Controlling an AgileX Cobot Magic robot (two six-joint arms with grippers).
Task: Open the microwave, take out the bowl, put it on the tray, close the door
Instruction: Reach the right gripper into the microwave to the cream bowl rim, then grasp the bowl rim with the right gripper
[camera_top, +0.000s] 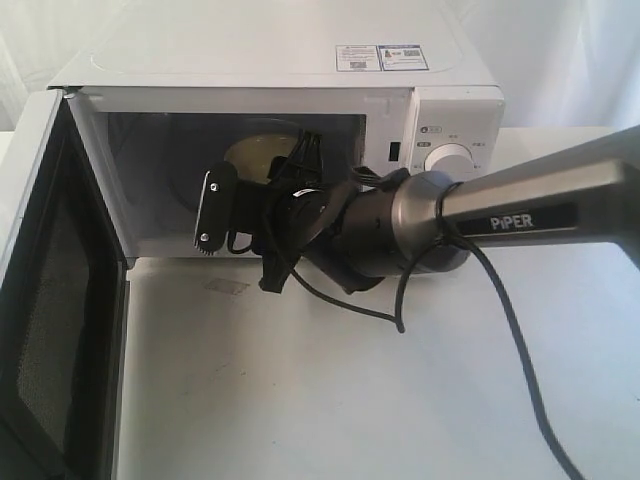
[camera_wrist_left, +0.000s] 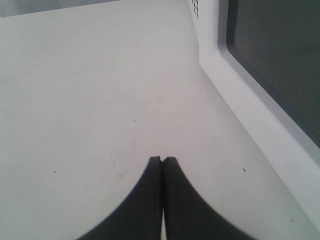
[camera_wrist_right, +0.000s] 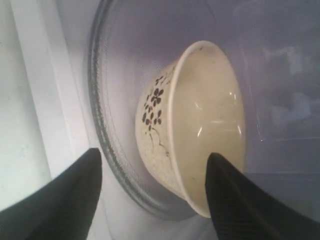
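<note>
Door (camera_top: 50, 300) swung wide on the left, microwave (camera_top: 440, 110) gaping, right arm (camera_top: 520, 210) reaching into the cavity where the bowl (camera_top: 258, 152) sits. Left wrist: left gripper (camera_wrist_left: 162, 159) pressed together over the table (camera_wrist_left: 75, 100), beside the door. Right wrist: right gripper (camera_wrist_right: 155, 155) spread wide, bowl on the turntable (camera_wrist_right: 107, 150), framed between its fingers.
</note>
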